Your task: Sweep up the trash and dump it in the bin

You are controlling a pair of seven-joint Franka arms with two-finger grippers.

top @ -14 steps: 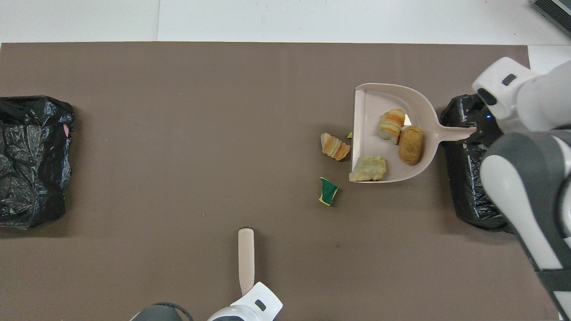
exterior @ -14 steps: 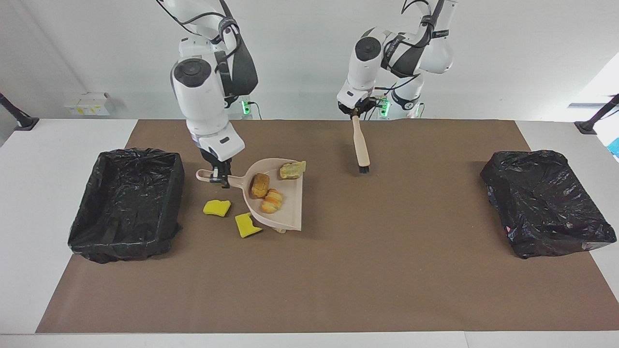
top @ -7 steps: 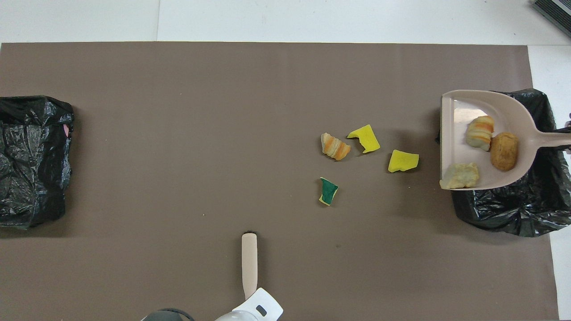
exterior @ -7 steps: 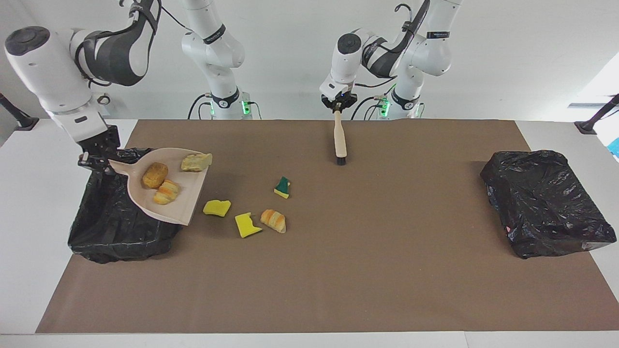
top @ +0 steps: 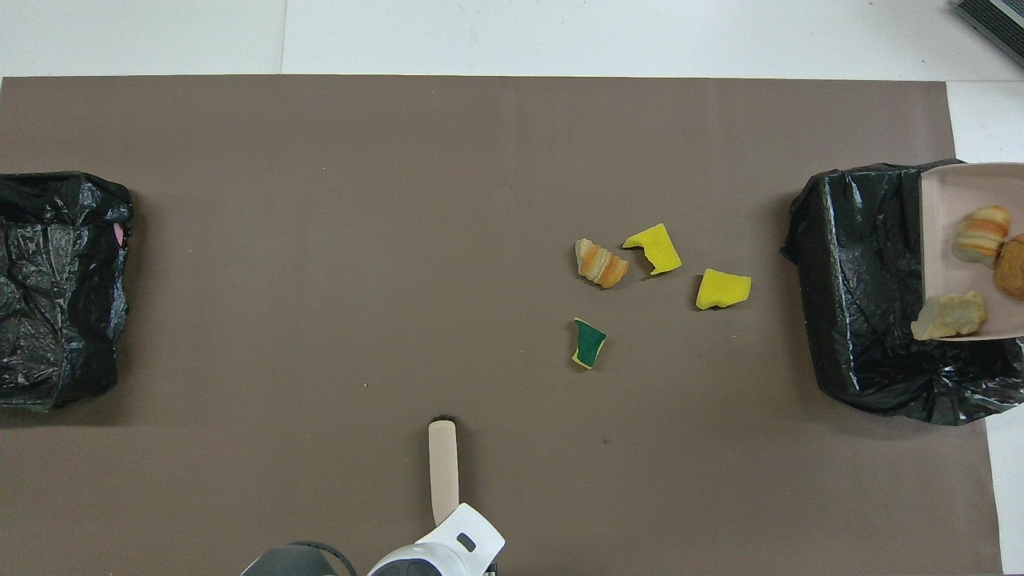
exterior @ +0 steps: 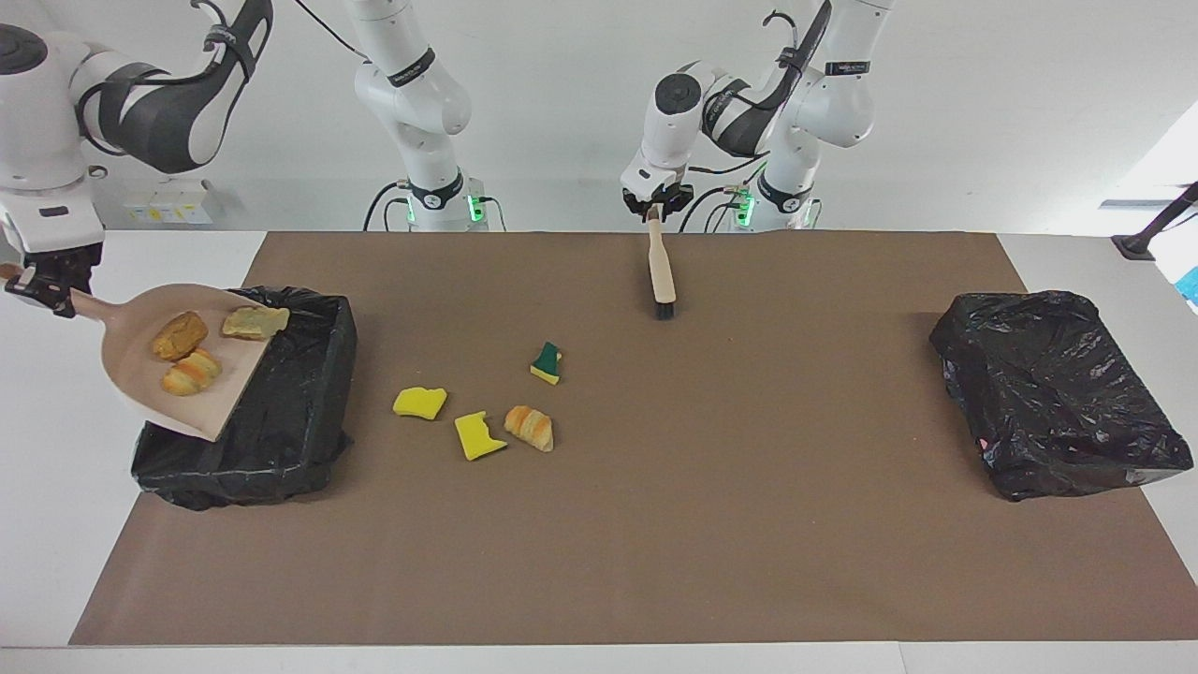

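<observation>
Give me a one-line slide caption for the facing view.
Right claw tips the dustpan with three pastry pieces over the bin; four scraps remain.

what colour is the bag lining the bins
Black, glossy plastic on both bins; clearest in the overhead view.

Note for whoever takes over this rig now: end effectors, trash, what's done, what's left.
Right end effector: shut on the dustpan handle, dustpan over the black bin at the right arm's end.
Left end effector: opening, letting go of the hand brush, bristles down.
Done: three pastry pieces in the dustpan, not dumped.
On the mat: croissant piece, two yellow sponge chunks, green-faced sponge chunk.
Left: dump, then sweep those four.
</observation>
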